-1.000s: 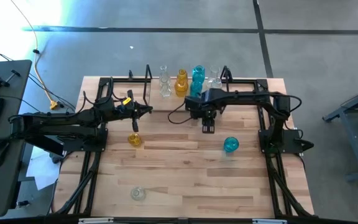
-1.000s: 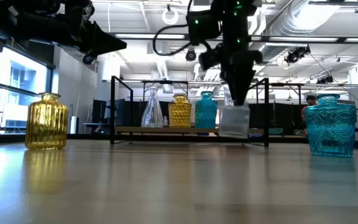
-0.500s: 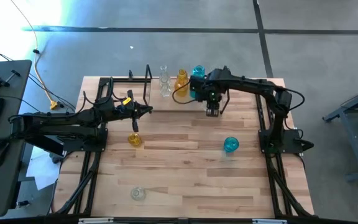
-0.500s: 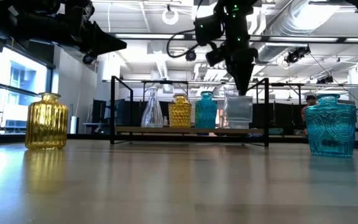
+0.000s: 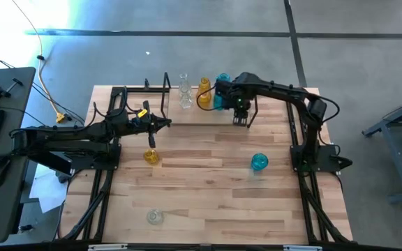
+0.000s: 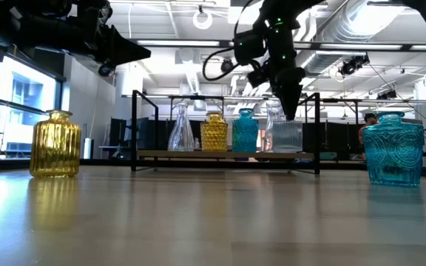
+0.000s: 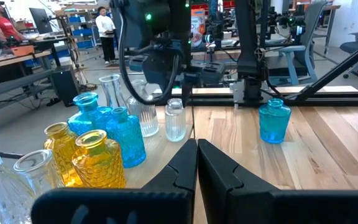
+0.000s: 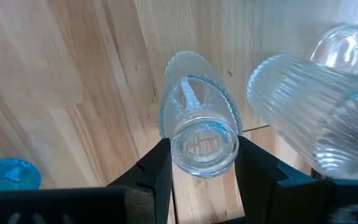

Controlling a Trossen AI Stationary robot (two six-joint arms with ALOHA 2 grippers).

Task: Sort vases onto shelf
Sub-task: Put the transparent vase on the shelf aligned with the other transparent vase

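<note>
Carried shelfward, clear vase (image 8: 204, 140) sits clamped between right pincer (image 8: 205, 163) fingers.

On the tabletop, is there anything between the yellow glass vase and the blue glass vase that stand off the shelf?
No. In the high view, only bare wooden tabletop lies between the ribbed amber-yellow glass vase and the teal-blue glass vase. The low view shows the same.

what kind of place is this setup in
Most likely a robotics lab or workshop in an industrial-style space. The low view shows exposed ceiling ducts and strip lights; the left wrist view shows workbenches with people standing by them and office chairs beyond the wooden table.
</note>
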